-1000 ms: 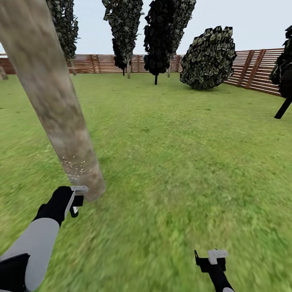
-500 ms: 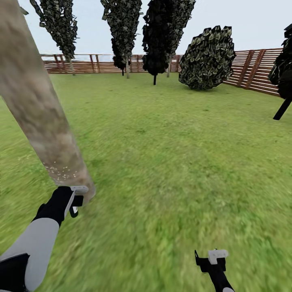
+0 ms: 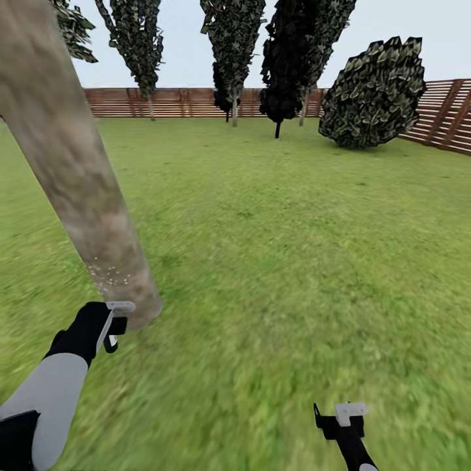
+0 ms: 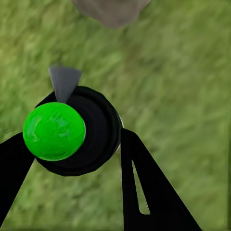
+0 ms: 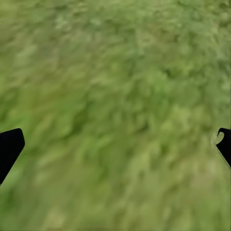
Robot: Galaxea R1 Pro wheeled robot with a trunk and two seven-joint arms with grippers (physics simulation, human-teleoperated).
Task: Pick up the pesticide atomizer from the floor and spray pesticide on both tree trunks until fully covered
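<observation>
While the head view looks down over the lawn (image 3: 281,261), the left gripper (image 3: 111,324) hangs just beside the foot of the thick trunk (image 3: 78,176), which leans up and away out of the top corner. A scatter of pale specks sits on the bark low down, close to the gripper; I judge that to be spray landing there, with the long stretch of trunk above bare of it. The right gripper (image 3: 347,418) rests low and well apart from the trunk, over grass. Far off stand thin trees (image 3: 229,46), a round bush (image 3: 373,91) and the slat fence (image 3: 176,103).

In the left wrist view, the black fingers (image 4: 144,183) are clenched around the sprayer (image 4: 72,130), a black round body with a bright green cap and a grey nozzle that points toward the base of the trunk (image 4: 113,9) above grass.

In the right wrist view, the two fingertips (image 5: 9,147) stand wide at the edges, released, with nothing but blurred grass between them.

To do this step well, I would keep the nozzle aimed squarely at the bark, hold it near without touching, and sweep slowly upward and around so that no side is missed. The risk is spraying past the trunk onto grass.
</observation>
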